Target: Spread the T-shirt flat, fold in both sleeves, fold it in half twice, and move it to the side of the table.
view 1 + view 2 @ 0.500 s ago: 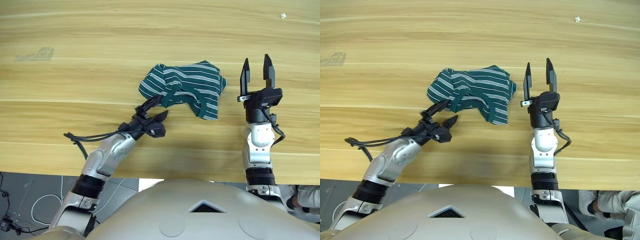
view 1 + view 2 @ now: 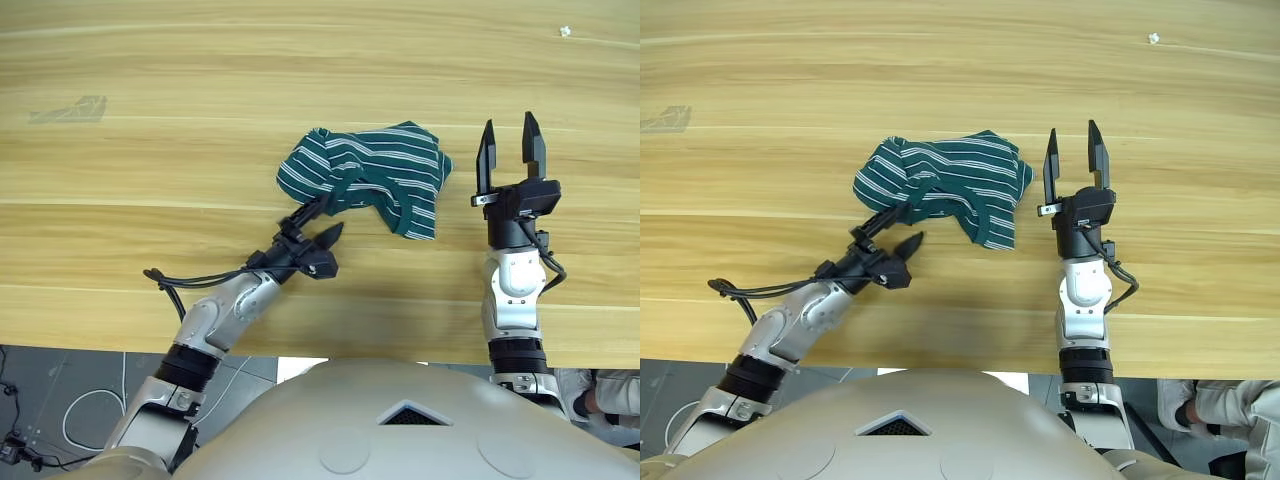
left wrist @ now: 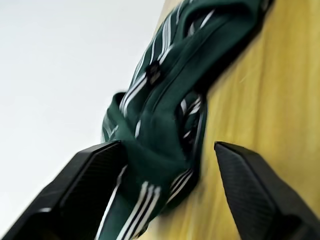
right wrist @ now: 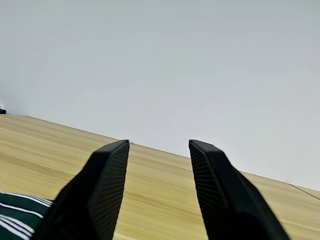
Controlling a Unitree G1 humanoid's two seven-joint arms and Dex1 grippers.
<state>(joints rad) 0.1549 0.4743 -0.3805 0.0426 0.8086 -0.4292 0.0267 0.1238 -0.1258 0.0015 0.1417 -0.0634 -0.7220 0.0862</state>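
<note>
**Shirt bunched mid-table, both pincers open**

I see the T-shirt (image 2: pixel 365 180), green with white stripes, lying crumpled in a heap near the middle of the table (image 2: pixel 150 60). My left gripper (image 2: pixel 331 212) sits at the heap's near left edge with its fingers spread wide. In the wrist view a fold of cloth lies between them, against one finger (image 3: pixel 90 175) but not pinched. My right gripper (image 2: pixel 508 125) stands just beside the shirt's right edge, clear of it. Its fingers are partly open, pointing away from me and holding nothing.
</note>
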